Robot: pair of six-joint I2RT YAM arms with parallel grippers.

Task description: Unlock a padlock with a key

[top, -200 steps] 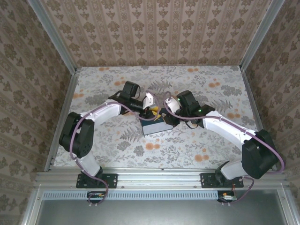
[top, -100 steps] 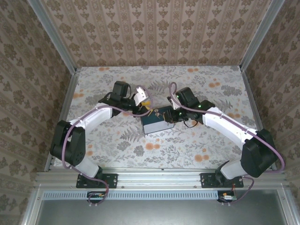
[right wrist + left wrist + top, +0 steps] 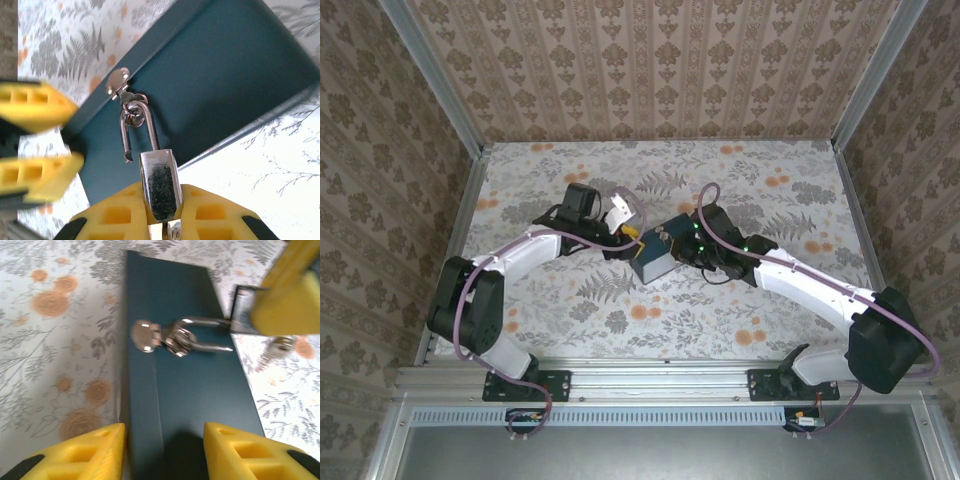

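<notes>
Box (image 3: 653, 262) has swung round since a second ago and is now lying skewed on the floral table (image 3: 770, 170) between my two claws.

Nearest, on the left wrist view: left gripper (image 3: 165, 450) is hovering over the near end of the dark teal box, fingers apart, gripping nothing.

Further along the lid, the shackle (image 3: 200, 334) of the padlock (image 3: 159, 182) is standing sprung open. One leg is free and the bend is threaded through the hasp (image 3: 144, 335).

Beyond that, right gripper (image 3: 161, 202) is clamping the silver padlock body between its yellow pads.

Something metallic is dangling just past the body. It is too blurred for me to name.
</notes>
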